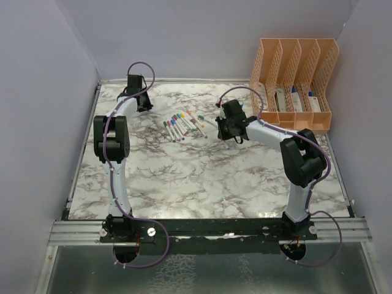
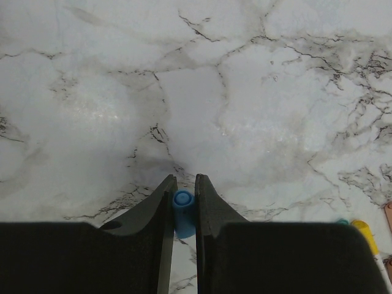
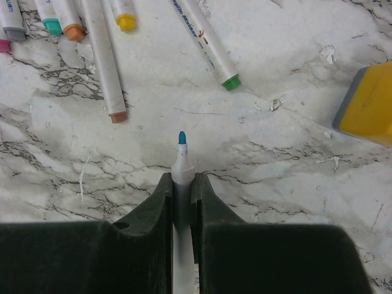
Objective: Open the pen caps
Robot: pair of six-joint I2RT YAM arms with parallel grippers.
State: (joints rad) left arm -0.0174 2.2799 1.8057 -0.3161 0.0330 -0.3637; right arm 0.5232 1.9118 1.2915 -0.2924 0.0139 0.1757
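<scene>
My left gripper point(image 2: 185, 184) is shut on a small blue pen cap point(image 2: 183, 214) and holds it over bare marble at the table's far left point(image 1: 136, 92). My right gripper point(image 3: 182, 180) is shut on a thin white pen point(image 3: 182, 165) whose blue tip is bare and points forward; in the top view the gripper point(image 1: 225, 131) sits right of the row of pens point(image 1: 184, 124). Several capped white pens lie ahead of the right gripper, with teal point(image 3: 52, 26), orange point(image 3: 74, 32), yellow point(image 3: 126, 22) and green point(image 3: 231, 81) caps.
A yellow block with a grey layer point(image 3: 367, 104) lies to the right of the right gripper. An orange file organizer point(image 1: 294, 82) stands at the back right. Walls close in the marble table point(image 1: 202, 177) on three sides. A yellow cap point(image 2: 362, 229) shows at the left wrist view's right edge.
</scene>
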